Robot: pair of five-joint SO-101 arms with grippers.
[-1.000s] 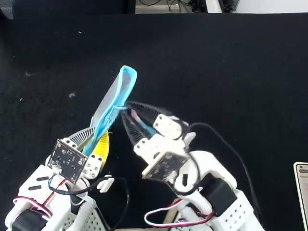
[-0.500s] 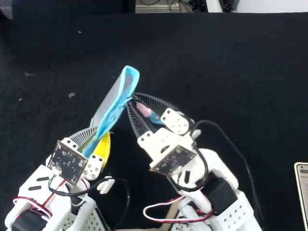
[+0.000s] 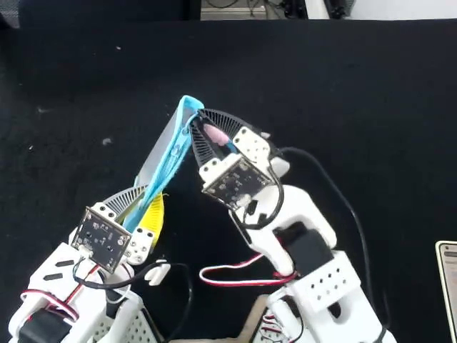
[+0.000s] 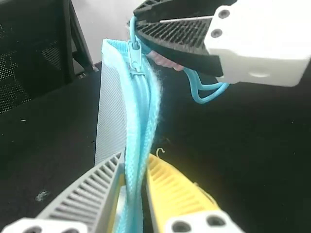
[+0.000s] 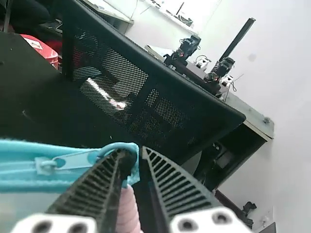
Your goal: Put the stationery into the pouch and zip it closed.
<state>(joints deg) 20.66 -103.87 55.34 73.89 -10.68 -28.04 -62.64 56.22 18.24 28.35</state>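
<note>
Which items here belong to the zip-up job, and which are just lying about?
Job: pouch; zipper pull; left pincer, clamped on the pouch; right pincer, gripping the zipper pull.
Lying about: pale flat item at the table edge.

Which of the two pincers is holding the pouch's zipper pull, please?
The right pincer, pinching the zipper pull at the pouch's far end; the left pincer clamps its near end.

right gripper (image 3: 191, 124) slid zipper pull (image 4: 134, 54) along pouch (image 3: 161, 153) to far corner, arm extended

Black tabletop (image 3: 357, 107) w/ white speck (image 3: 106, 141); pale card-like obj (image 3: 448, 275) at its right edge
</note>
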